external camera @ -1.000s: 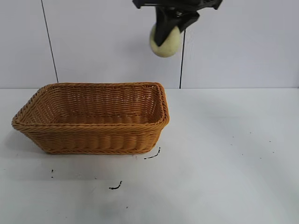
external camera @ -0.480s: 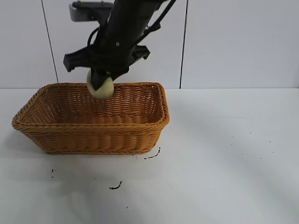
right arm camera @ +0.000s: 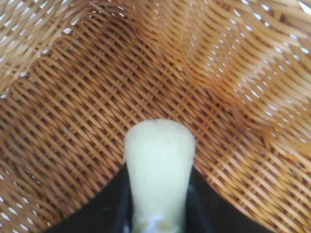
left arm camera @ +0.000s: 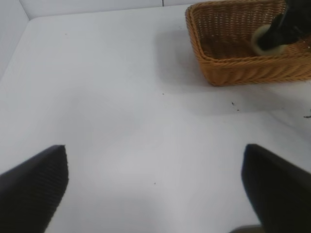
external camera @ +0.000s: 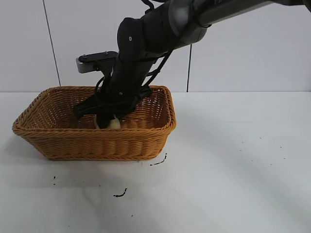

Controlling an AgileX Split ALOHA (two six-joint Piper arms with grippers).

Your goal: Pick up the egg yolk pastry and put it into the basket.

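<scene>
The orange-brown wicker basket (external camera: 58, 141) stands at the left of the white table. My right gripper (external camera: 108, 121) reaches down inside it, opening on the pale yellow egg yolk pastry (external camera: 113, 124), low near the basket floor. In the right wrist view the pastry (right arm camera: 158, 165) is between the two black fingers (right arm camera: 214, 208) just over the woven floor (right arm camera: 97, 97). The left wrist view shows the basket (left arm camera: 243, 73) and the pastry (left arm camera: 258, 39) far off. My left gripper (left arm camera: 155, 184) is open and empty over bare table, away from the basket.
Small black marks (external camera: 120, 194) lie on the table in front of the basket. The table to the right of the basket is bare white surface (external camera: 243, 160). A white wall stands behind.
My right gripper has come down and leftward with the pastry, from high above the basket's right end to the rim, and now into the basket.
</scene>
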